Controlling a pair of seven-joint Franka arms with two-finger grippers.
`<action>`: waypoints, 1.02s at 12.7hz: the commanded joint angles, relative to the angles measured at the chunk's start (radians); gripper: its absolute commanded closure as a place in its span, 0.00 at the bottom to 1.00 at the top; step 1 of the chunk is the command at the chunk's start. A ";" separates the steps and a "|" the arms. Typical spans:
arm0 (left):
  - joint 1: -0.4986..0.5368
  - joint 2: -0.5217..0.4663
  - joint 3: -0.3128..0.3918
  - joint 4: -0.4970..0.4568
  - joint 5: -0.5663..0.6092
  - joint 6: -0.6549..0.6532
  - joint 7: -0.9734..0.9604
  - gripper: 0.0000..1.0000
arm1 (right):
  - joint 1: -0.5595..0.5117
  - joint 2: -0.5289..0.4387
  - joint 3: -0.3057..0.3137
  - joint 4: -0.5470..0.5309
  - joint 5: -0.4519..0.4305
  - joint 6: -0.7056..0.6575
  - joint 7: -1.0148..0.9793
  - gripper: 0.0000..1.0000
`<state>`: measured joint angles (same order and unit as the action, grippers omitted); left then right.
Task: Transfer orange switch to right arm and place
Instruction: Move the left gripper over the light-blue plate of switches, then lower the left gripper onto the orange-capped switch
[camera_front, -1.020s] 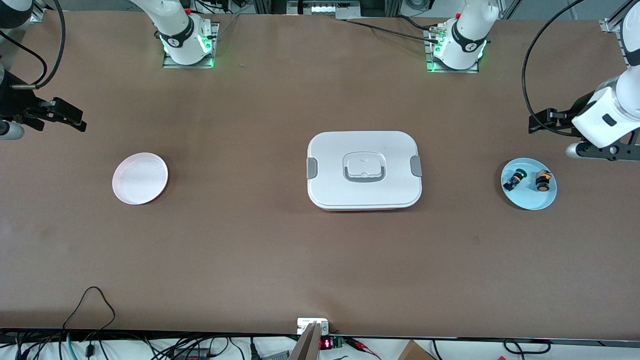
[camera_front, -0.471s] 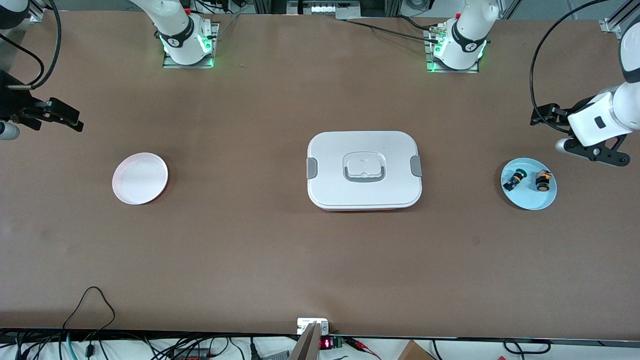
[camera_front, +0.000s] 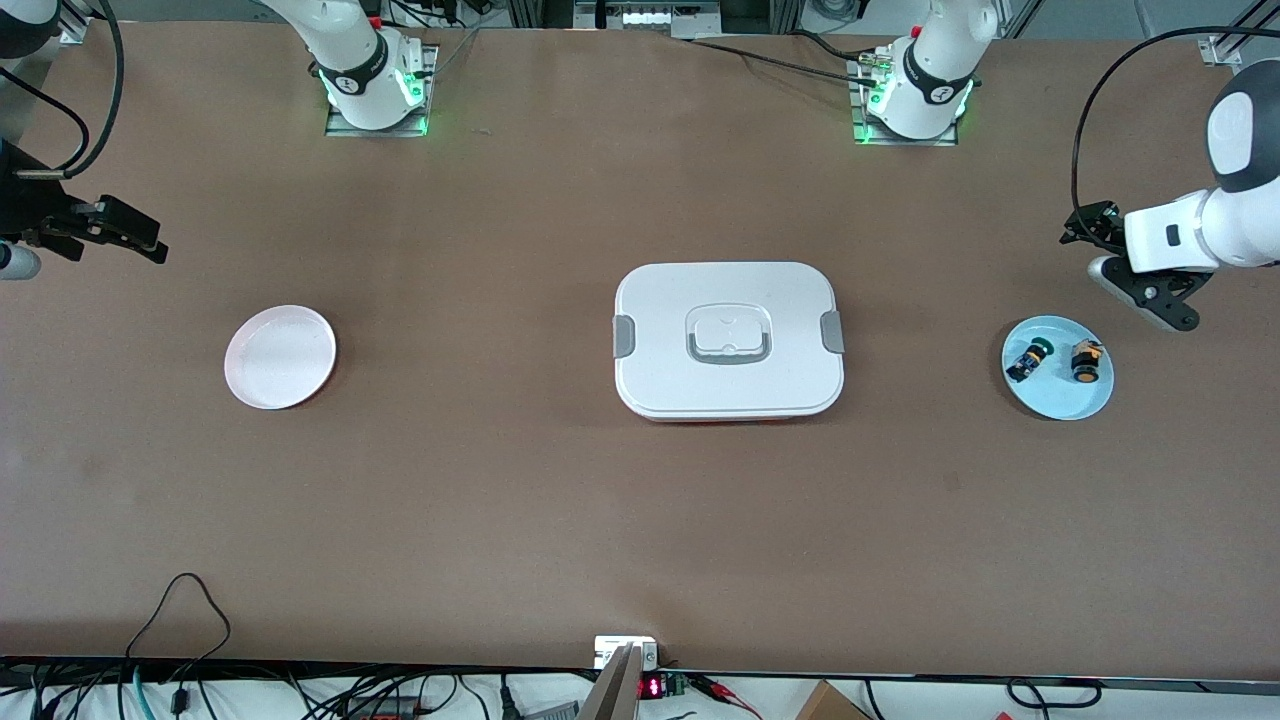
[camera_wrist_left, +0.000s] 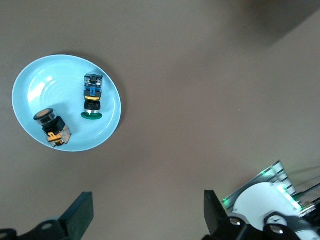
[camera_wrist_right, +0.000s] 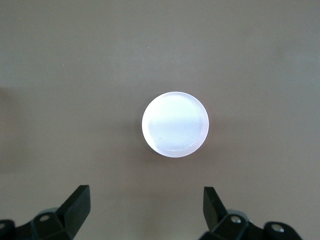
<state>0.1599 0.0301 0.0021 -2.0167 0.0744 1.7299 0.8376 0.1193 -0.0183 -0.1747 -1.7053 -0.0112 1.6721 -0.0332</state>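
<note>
The orange switch (camera_front: 1086, 361) lies on a light blue plate (camera_front: 1060, 400) at the left arm's end of the table, beside a green-capped switch (camera_front: 1028, 358). In the left wrist view the orange switch (camera_wrist_left: 51, 125) and the green-capped switch (camera_wrist_left: 92, 97) both lie on the plate (camera_wrist_left: 35, 80). My left gripper (camera_front: 1150, 290) hangs open and empty in the air beside the plate, over bare table; it also shows in the left wrist view (camera_wrist_left: 148, 217). My right gripper (camera_front: 120, 232) waits open and empty at the right arm's end of the table; it also shows in the right wrist view (camera_wrist_right: 147, 210).
A white lidded box (camera_front: 728, 340) with grey clips sits at the table's middle. A white round plate (camera_front: 280, 356) lies toward the right arm's end and shows in the right wrist view (camera_wrist_right: 175, 124).
The left arm has swung and its wrist has turned; its gripper has shifted a little toward the table's middle, still up beside the blue plate. The right gripper has barely moved.
</note>
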 joint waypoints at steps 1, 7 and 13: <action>0.029 -0.012 -0.004 -0.073 0.036 0.098 0.223 0.02 | -0.006 0.003 0.003 0.015 0.000 -0.017 -0.011 0.00; 0.159 0.135 -0.005 -0.073 0.062 0.359 0.832 0.00 | -0.003 -0.003 0.003 0.016 0.000 -0.018 -0.011 0.00; 0.231 0.272 -0.008 -0.068 0.045 0.586 1.326 0.00 | -0.009 0.001 0.001 0.015 0.002 -0.026 -0.007 0.00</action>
<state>0.3718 0.2636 0.0035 -2.0969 0.1206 2.2730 2.0254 0.1185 -0.0189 -0.1752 -1.7027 -0.0112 1.6623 -0.0335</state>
